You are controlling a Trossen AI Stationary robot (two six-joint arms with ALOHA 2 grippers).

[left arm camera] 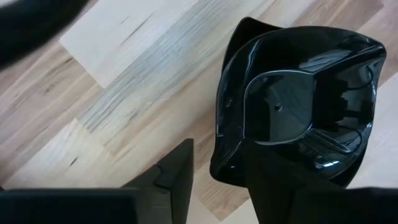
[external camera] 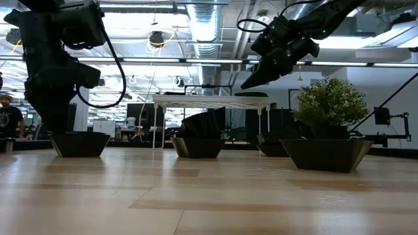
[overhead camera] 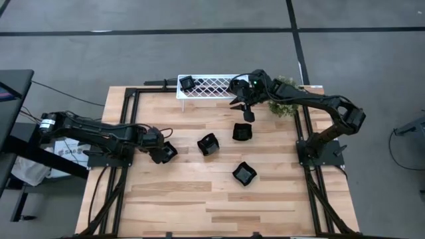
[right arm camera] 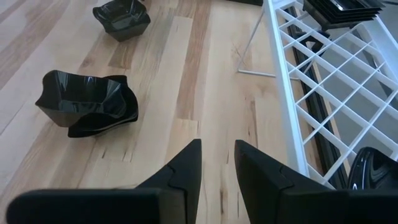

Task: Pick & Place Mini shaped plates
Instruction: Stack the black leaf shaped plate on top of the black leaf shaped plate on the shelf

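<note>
Left gripper (overhead camera: 161, 151) sits low at the table's left, jaws apart, straddling one rim of a plate (left arm camera: 298, 99) resting on the wood, not lifted. Right gripper (overhead camera: 244, 105) hovers by the rack (overhead camera: 211, 86), jaws slightly parted, empty; nearest plate (overhead camera: 242, 131) lies just in front of it.

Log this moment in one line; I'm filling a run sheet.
left end effector: open, at dish on table's left | right end effector: empty, raised by white rack | three dishes mid-table
</note>
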